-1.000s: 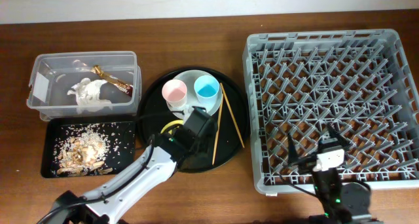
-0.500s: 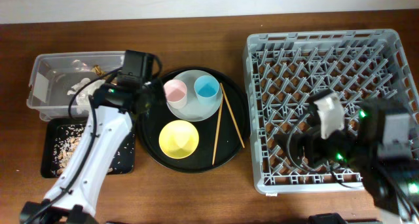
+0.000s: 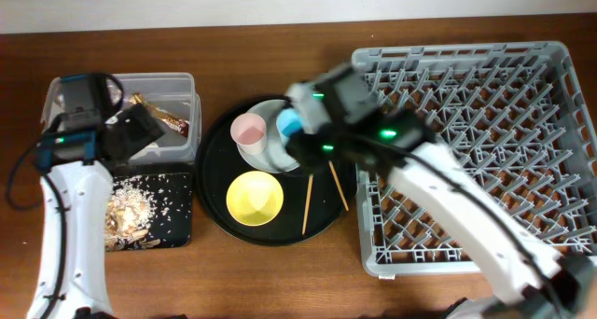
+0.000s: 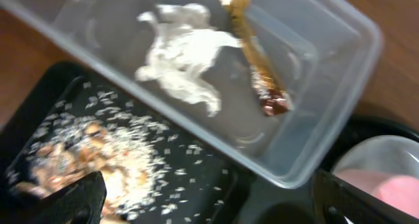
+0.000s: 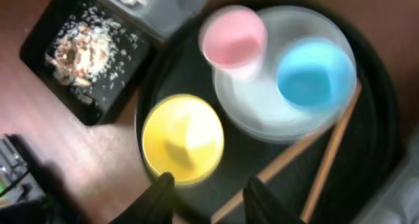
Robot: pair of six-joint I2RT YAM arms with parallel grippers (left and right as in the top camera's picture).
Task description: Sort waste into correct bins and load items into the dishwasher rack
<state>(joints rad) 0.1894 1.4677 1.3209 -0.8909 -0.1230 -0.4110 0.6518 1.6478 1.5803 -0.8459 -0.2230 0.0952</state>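
1. L gripper (image 4: 209, 194): released, fingers spread wide, nothing btwn them. It hangs over the spot where the clear box (image 4: 327, 40) meets the shallow black tray (image 4: 59, 93).
2. Under it: white tissue (image 4: 183, 60) and gold-brown wrapper (image 4: 255, 60) lie side by side in the clear box. Food scraps (image 4: 85, 152) are heaped in the shallow black tray, w/ crumbs scattered around the heap.
3. R gripper (image 5: 209, 188): fingers part-way apart, gripping nothing. It's above the round black tray (image 5: 373, 119), by the rim of the yellow bowl (image 5: 183, 135). Wrist view is blurred, but it's well above the table.
4. Near it: yellow bowl sits upright on the round tray. Pink cup (image 5: 232, 37) and blue cup (image 5: 314, 76) stand upright on the plate (image 5: 262, 106), which is also on the round tray, just beside the bowl.
5. Chopsticks (image 3: 306, 207) lie on the round tray, btwn bowl and rack side.
6. Further out: dishwasher rack (image 3: 476, 104) sits on the table (image 3: 280, 272) to the right of the round tray; R arm reaches across its corner.
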